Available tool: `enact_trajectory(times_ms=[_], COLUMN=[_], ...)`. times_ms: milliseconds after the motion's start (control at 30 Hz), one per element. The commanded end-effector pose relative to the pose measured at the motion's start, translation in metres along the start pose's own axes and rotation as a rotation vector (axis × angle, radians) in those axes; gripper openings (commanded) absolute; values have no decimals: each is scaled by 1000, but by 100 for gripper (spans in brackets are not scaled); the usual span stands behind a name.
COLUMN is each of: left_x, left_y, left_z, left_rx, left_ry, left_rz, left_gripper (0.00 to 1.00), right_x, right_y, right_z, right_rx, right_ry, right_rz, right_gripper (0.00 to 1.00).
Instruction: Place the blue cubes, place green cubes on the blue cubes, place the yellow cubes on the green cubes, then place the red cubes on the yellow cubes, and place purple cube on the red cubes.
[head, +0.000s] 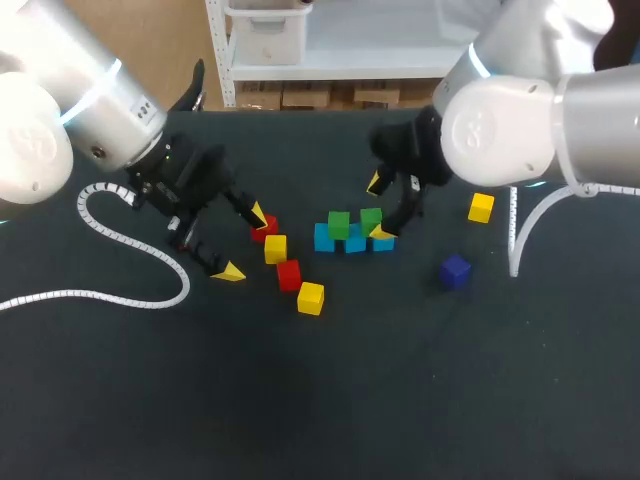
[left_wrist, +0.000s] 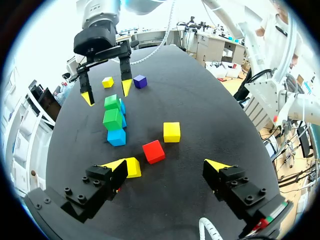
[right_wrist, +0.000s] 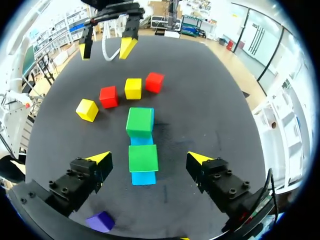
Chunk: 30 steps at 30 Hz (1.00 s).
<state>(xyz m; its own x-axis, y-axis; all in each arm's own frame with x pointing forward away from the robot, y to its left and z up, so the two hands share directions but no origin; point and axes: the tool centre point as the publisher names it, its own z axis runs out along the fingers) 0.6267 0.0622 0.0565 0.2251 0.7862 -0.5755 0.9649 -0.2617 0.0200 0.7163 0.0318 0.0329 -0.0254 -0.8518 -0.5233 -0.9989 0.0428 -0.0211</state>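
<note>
My right gripper (head: 380, 208) hung over the row of blue cubes (head: 355, 243), at the end that lay toward my right arm. Its fingers were spread wide on either side of the green cube (right_wrist: 143, 158) on that end. Neither yellow tip touched the cube, so I was pinching nothing. A second green cube (head: 338, 223) sat on the row toward its other end, and bare blue showed between the two greens in the right wrist view. My left gripper (head: 244, 243) was low over the dark table (head: 400, 380), well off the row on my left arm's side, with its fingers also spread wide and empty. One red cube (head: 264, 228) and one yellow cube (head: 275, 248) lay touching or nearly touching, between that gripper and the row, close by one of its fingertips. Another red cube (head: 289, 274) and another yellow cube (head: 310, 297) trailed on from them, on the same side of the row but nearer to me. In the left wrist view these loose cubes lay ahead of my open fingers, with the row beyond them. On the opposite side of the row, past my right gripper, a third yellow cube (head: 481, 207) stood alone. The purple cube (head: 455, 270) lay on that same side, nearer to me and apart from the row.
</note>
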Motion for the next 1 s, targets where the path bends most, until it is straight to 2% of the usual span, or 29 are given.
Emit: enact_trajectory(times_ms=[33,133,367,567,700,867,1000], left_x=[1,1,1,1,1,1,1], left_y=[2,2,2,2,2,2,2], left_z=[0,0,0,0,0,0,0], left_rx=[2,2,2,2,2,2,2], left_ry=[-1,-1,-1,-1,-1,-1,-1], left_rz=[2,2,2,2,2,2,2], left_gripper=[100,100,100,100,100,100,100], right_x=[9,11,23,40,52,71,87], right_y=[10,13,20,23,26,31,34], right_z=[-17,-26,-46,-60,-70,-85,-102], right_rx=[16,25,67,108,91,12,6], right_ry=[-62,-118,-152,-271,-320,-331,-321], right_rz=[4,13,35,65,52,19,2], right_gripper=[100,100,100,100,100,100,100])
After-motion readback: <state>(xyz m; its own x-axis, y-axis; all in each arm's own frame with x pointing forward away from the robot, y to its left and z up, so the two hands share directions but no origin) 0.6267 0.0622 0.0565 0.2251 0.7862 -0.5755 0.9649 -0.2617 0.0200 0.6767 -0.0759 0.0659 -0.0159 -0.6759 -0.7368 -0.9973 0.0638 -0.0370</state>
